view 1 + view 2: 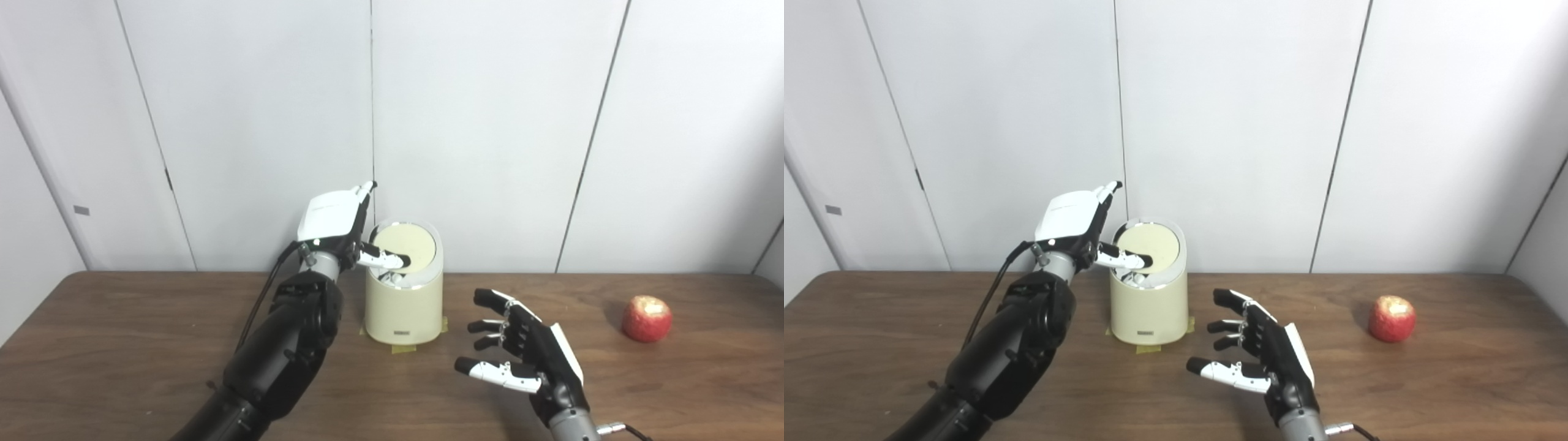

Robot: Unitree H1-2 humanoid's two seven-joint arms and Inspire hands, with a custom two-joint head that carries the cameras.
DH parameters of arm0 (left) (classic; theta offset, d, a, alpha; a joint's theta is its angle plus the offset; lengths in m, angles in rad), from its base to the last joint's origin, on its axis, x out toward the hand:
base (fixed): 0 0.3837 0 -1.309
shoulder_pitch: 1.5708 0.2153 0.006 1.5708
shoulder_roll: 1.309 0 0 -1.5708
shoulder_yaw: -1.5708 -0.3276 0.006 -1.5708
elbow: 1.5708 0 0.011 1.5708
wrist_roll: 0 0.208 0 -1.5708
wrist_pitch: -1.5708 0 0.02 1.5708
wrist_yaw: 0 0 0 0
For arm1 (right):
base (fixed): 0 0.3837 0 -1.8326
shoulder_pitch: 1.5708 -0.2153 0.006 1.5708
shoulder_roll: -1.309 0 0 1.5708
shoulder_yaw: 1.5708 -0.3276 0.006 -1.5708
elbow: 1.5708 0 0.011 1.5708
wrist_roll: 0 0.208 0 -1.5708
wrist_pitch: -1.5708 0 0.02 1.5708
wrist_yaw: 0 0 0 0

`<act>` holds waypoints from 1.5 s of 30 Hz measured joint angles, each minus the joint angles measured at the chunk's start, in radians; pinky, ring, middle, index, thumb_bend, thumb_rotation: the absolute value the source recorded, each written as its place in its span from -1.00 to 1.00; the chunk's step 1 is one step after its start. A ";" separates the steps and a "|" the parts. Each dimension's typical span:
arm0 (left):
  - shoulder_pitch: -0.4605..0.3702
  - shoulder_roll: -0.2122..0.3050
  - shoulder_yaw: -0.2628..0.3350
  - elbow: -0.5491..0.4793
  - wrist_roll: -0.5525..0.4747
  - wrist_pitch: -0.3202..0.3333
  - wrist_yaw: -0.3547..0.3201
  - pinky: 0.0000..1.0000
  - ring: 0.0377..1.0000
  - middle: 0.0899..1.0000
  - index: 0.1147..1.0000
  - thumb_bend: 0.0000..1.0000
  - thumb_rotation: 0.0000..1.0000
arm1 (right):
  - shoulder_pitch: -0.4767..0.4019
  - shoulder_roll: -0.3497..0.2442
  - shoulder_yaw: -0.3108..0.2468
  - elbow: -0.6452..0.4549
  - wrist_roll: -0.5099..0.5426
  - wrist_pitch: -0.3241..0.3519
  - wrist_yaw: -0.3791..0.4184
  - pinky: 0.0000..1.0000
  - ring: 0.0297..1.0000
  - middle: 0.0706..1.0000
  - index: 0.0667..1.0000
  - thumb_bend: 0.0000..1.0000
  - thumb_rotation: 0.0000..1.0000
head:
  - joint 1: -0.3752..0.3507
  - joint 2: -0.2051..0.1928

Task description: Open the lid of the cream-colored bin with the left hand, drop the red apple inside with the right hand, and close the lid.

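Right hand (pixel 528 355) sits nearest us, fingers spread, holding nothing, in front of the cream-colored bin (pixel 403 306) and to its right. We note the left hand (pixel 343 229) at the bin's left rim, thumb lying on the lid (pixel 409 244); whether it grips, we cannot tell. Red apple (pixel 647 318) rests on the table (pixel 122 343), well right of the bin.

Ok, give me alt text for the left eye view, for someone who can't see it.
The left hand reaches over the cream-colored bin, its fingers at the tilted lid, on a wooden table. The right hand hovers open and empty over the table, well short of the red apple lying far right.
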 measured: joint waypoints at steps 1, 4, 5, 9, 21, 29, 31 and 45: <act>0.012 -0.006 0.024 -0.006 -0.029 -0.016 0.018 0.50 0.74 0.81 0.91 0.55 -0.80 | 0.000 0.001 0.000 0.000 0.001 0.000 0.000 0.05 0.27 0.59 0.48 0.51 -0.71 | 0.000 0.000; 0.066 -0.045 0.149 -0.027 -0.176 -0.111 0.074 0.41 0.76 0.81 0.89 0.55 -0.50 | 0.000 0.001 -0.001 0.000 0.005 0.000 0.000 0.06 0.26 0.59 0.48 0.52 -0.68 | 0.005 -0.003; 0.088 -0.058 0.189 -0.036 -0.230 -0.150 0.087 0.41 0.78 0.81 0.88 0.57 -0.43 | 0.000 0.001 -0.001 0.000 0.006 0.000 0.000 0.06 0.26 0.59 0.48 0.52 -0.67 | 0.006 -0.003; 0.153 -0.092 0.289 -0.073 -0.424 -0.295 0.098 0.53 0.78 0.79 0.88 0.58 -0.38 | 0.000 0.000 -0.001 0.001 0.005 0.000 0.000 0.07 0.24 0.58 0.49 0.49 -0.69 | 0.006 -0.005; 0.330 -0.099 0.397 -0.327 -0.723 -0.348 0.013 0.32 0.55 0.62 0.65 0.58 -0.23 | 0.000 0.001 -0.001 0.003 0.009 0.000 0.000 0.11 0.23 0.58 0.48 0.48 -0.70 | 0.008 -0.005; 0.524 -0.008 0.451 -0.382 -0.803 -0.400 -0.037 0.25 0.39 0.48 0.58 0.58 -0.29 | 0.000 -0.004 -0.003 0.003 0.011 0.000 0.001 0.13 0.21 0.57 0.49 0.48 -0.71 | 0.006 -0.002; 0.565 -0.004 0.457 -0.386 -0.815 -0.427 -0.037 0.26 0.39 0.49 0.59 0.56 -0.30 | 0.000 -0.005 -0.002 0.003 0.012 0.000 0.002 0.14 0.21 0.57 0.49 0.49 -0.70 | 0.006 -0.002; 0.682 -0.030 0.469 -0.319 -0.887 -0.584 -0.040 0.13 0.37 0.51 0.61 0.50 -0.42 | 0.002 -0.023 -0.011 0.007 0.027 -0.002 0.011 0.15 0.26 0.55 0.50 0.51 -0.73 | -0.014 -0.008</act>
